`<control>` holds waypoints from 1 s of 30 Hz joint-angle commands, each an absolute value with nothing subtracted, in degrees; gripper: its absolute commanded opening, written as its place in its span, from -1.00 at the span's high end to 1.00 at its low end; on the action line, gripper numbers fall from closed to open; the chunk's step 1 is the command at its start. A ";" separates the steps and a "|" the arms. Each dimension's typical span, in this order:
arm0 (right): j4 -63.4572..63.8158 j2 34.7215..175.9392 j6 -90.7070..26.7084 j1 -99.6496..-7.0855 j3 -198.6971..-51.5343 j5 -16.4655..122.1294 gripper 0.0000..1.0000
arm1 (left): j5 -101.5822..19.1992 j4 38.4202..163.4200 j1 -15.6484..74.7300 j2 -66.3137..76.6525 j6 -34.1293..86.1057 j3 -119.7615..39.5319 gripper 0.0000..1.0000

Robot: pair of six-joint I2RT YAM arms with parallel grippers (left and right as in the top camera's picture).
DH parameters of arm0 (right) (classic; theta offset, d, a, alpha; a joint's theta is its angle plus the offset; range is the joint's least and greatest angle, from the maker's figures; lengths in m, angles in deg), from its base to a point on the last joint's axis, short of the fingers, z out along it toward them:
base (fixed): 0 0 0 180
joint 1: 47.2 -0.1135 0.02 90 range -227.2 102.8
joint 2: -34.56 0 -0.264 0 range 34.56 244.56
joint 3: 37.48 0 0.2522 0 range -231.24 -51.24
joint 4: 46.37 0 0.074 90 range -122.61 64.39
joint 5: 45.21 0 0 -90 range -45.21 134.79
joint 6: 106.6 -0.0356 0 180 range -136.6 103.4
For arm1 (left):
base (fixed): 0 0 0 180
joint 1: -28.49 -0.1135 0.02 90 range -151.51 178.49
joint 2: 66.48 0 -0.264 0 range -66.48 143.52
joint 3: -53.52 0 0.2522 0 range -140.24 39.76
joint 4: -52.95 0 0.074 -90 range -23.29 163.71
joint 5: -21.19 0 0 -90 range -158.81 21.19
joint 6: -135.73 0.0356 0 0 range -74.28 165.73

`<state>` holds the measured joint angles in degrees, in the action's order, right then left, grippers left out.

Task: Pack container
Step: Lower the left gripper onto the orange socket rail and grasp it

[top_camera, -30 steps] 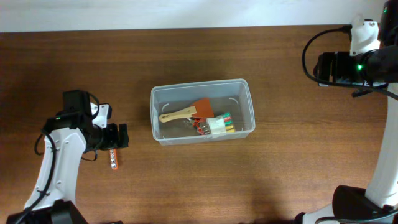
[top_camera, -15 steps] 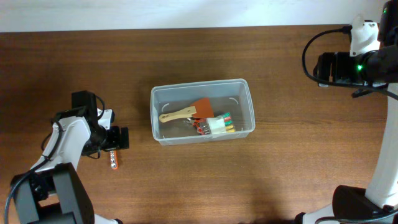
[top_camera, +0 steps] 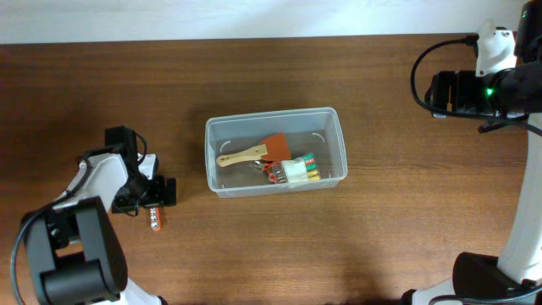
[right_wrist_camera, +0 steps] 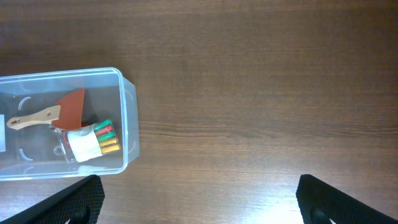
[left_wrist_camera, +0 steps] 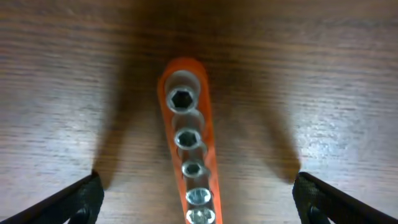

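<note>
The left pincer [left_wrist_camera: 198, 198] hangs spread wide astride an orange socket rail [left_wrist_camera: 188, 140] on the tabletop [top_camera: 381, 241], while the right pincer [right_wrist_camera: 199, 200], likewise spread, hovers well apart from the container [top_camera: 342, 142].

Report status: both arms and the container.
Left gripper open over socket rail, not gripping. Right gripper open over bare table. Container holds brush, clips, markers; rail not in yet. Only a left gripper finger between rail and container.

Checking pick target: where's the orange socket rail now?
Overhead, the orange socket rail lies on the table, left of the container, at the left gripper, whose open fingers flank it.
</note>
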<state>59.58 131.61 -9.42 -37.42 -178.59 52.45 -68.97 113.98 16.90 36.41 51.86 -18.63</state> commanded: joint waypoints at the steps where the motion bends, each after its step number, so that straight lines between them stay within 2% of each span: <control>1: 59.55 131.70 -10.10 -37.05 -178.24 53.43 -0.97 | -68.93 113.61 16.70 38.67 52.42 -18.17 -0.99; 9: 59.66 131.70 -10.08 -37.05 -178.24 53.43 -0.97 | -69.26 112.86 16.70 38.84 52.45 -18.17 -1.00; 14: 59.99 131.70 -10.08 -37.05 -178.24 53.43 -0.97 | -69.21 113.65 16.72 38.84 52.45 -18.17 -0.79; 15: 60.03 131.70 -10.08 -37.05 -178.24 53.43 -0.97 | -69.28 113.74 16.72 38.84 52.47 -18.17 -0.67; 19: 60.06 131.70 -10.08 -37.05 -178.24 53.43 -0.97 | -71.46 113.78 16.72 38.84 52.45 -18.17 -0.56; 24: 60.06 131.70 -10.08 -37.05 -178.24 53.41 -0.97 | -71.86 113.78 16.72 38.84 52.45 -18.17 -0.53; 30: 60.23 131.70 -10.08 -37.05 -178.24 53.43 -0.97 | -71.59 114.02 16.72 38.84 52.45 -18.17 -0.22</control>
